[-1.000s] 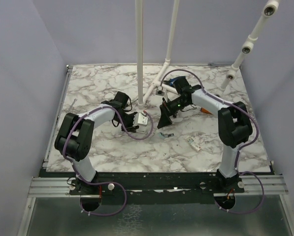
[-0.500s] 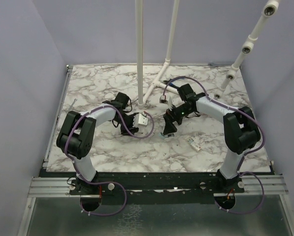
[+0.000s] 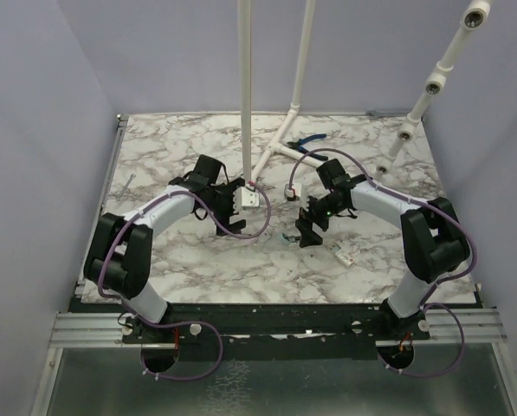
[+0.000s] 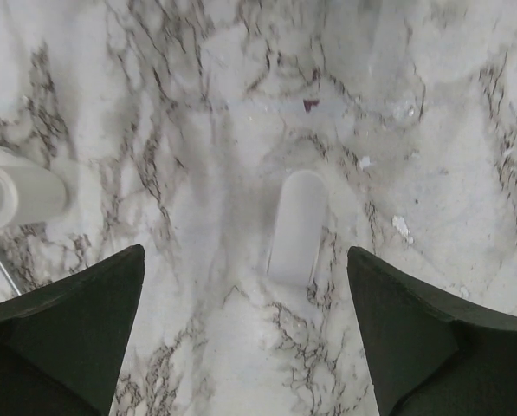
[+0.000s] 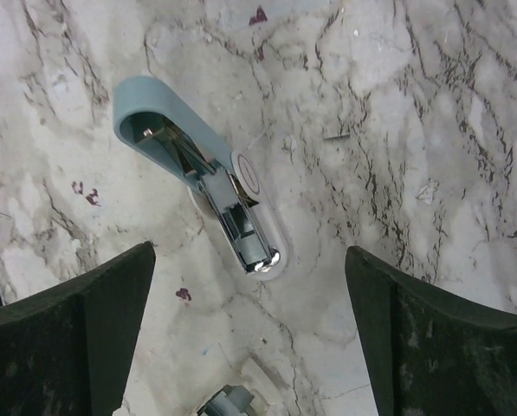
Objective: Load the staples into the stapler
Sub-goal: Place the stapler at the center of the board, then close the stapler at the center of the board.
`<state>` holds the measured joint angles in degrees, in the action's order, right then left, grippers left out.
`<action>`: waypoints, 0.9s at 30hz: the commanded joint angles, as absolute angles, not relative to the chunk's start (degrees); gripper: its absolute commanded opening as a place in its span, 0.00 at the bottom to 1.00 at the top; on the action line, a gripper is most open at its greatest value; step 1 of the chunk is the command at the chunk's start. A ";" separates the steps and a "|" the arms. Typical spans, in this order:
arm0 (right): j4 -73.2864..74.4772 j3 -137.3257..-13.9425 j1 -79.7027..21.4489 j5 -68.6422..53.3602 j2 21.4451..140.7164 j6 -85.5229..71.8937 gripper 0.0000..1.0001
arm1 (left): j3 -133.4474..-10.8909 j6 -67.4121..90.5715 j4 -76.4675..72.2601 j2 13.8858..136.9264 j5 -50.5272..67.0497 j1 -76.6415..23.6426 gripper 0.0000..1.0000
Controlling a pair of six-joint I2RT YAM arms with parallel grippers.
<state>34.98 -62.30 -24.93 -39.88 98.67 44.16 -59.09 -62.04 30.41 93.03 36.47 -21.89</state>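
Observation:
The stapler lies flipped open on the marble: pale blue-green lid at the upper left, silvery metal channel running down-right over a white base. My right gripper hovers over it, open, one finger on each side and apart from it. From above, the stapler peeks out just left of the right gripper. My left gripper stands open. In the left wrist view the left gripper holds nothing; a pale oblong piece lies ahead. I cannot make out loose staples.
White pipe posts rise from the table's middle, with a pipe foot behind the left fingers. A small white item lies near the right arm, a small piece behind it, and a blue-handled tool at the back.
My left gripper opened and drew back a little. My right gripper moved nearer and came over the stapler, staying open.

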 commanded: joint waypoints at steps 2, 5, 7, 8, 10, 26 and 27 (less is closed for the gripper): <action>31.29 -59.70 -26.44 -33.02 98.00 50.59 0.91 | -56.21 -54.77 22.14 89.38 50.97 -22.26 0.99; 30.78 -59.22 -26.46 -32.95 98.24 50.46 0.90 | -56.75 -55.19 21.94 90.97 54.03 -25.03 0.95; 30.48 -58.74 -26.46 -32.92 98.34 50.22 0.88 | -57.02 -56.45 21.68 92.00 54.35 -27.58 0.92; 30.49 -58.63 -26.46 -32.88 98.53 49.97 0.87 | -57.08 -56.34 20.94 92.69 54.31 -28.88 0.89; 30.87 -59.00 -26.46 -32.36 99.34 49.47 0.84 | -56.69 -53.59 17.00 93.91 53.65 -30.91 0.83; 29.26 -58.48 -26.46 -30.07 102.95 45.00 0.56 | -49.97 -33.35 -10.50 96.72 44.76 -36.86 0.38; 29.35 -58.64 -26.46 -30.44 103.19 44.84 0.54 | -49.66 -32.52 -11.30 96.87 44.29 -37.26 0.36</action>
<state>29.08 -59.29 -26.20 -30.85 100.62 46.41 -50.94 -38.44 -2.94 95.88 46.68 -35.64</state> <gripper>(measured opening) 0.576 0.394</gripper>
